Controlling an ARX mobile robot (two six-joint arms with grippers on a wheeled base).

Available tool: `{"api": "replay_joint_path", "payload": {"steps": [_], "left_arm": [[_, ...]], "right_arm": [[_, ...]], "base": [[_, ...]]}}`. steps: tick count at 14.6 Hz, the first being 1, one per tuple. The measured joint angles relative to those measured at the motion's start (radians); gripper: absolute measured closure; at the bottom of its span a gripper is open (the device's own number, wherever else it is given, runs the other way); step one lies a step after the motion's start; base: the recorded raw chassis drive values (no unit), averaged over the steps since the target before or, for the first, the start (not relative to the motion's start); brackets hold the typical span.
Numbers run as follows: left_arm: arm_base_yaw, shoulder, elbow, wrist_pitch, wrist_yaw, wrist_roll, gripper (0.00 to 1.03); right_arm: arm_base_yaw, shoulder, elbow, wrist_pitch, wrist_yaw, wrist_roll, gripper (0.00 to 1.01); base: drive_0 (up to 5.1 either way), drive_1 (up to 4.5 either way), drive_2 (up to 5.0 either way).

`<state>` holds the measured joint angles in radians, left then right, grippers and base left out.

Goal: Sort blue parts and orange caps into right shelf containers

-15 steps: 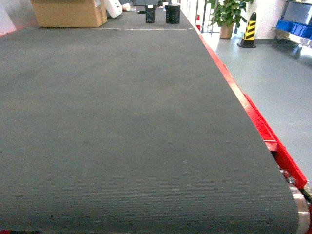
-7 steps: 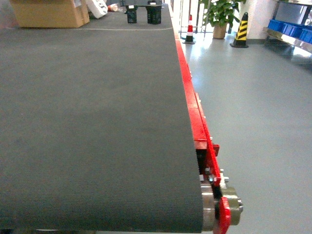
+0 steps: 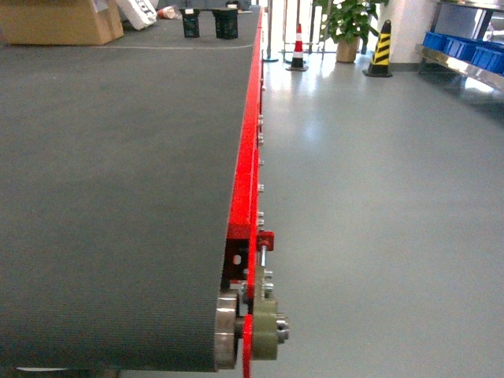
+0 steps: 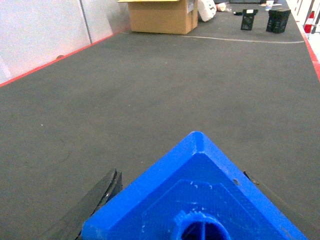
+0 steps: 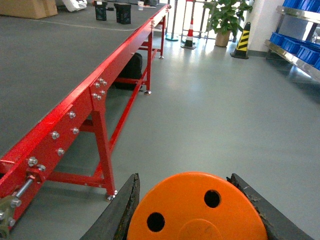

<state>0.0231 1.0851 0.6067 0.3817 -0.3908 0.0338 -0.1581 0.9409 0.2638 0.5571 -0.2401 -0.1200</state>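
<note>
In the left wrist view my left gripper (image 4: 181, 176) is shut on a blue part (image 4: 200, 200). The part is a bright blue block with its round nub facing the camera, held above the dark belt. My right gripper (image 5: 184, 179) is shut on an orange cap (image 5: 195, 212), whose flat end with small holes faces the camera above the grey floor. The steel shelf (image 3: 465, 69) stands far off at the upper right, with blue containers (image 3: 463, 47) on it. The right wrist view also shows the shelf (image 5: 295, 59) and the containers (image 5: 296, 44). Neither gripper shows in the head view.
A long table with a dark belt and red frame (image 3: 246, 173) fills the left. A cardboard box (image 3: 59, 20) and two small black items (image 3: 209, 24) sit at its far end. Grey floor lies between the table and the shelf, with traffic cones (image 3: 381, 47) and a potted plant (image 3: 345, 24) at the back.
The head view has swung right. The belt has slid to the left of the picture, and the table's red edge, the floor and the shelf now show more.
</note>
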Motion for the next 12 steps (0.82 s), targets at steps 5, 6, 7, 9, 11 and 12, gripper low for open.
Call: {"api": "replay_joint_path", "payload": {"steps": [5,6,7,9,11,12], "left_arm": [[0.001,0.000,0.000,0.001,-0.001,0.000,0.41],[0.001,0.000,0.000,-0.001,-0.001,0.000,0.41],[0.001,0.001,0.000,0.000,-0.001,0.000,0.41],[0.001,0.000,0.000,0.001,-0.001,0.000,0.41],[0.001,0.002,0.000,0.000,-0.001,0.000,0.41],[0.001,0.000,0.000,0.003,-0.001,0.000,0.41]], "right_arm": [[0.000,0.000,0.000,0.000,0.000,0.000,0.57],[0.000,0.000,0.000,0.002,0.000,0.000,0.57],[0.000,0.000,0.000,-0.002,0.000,0.000,0.57],[0.000,0.000,0.000,0.001,0.000,0.000,0.57],[0.000,0.000,0.000,0.000,0.000,0.000,0.57],[0.000,0.000,0.000,0.001,0.000,0.000,0.57]], "base": [[5.0,-2.38,-2.4],[5.0,-2.39,-2.4],[5.0,-2.37,-2.4],[5.1,-2.36,-2.4],[5.0,-2.38,-2.4],[5.0,-2.40,-2.4]]}}
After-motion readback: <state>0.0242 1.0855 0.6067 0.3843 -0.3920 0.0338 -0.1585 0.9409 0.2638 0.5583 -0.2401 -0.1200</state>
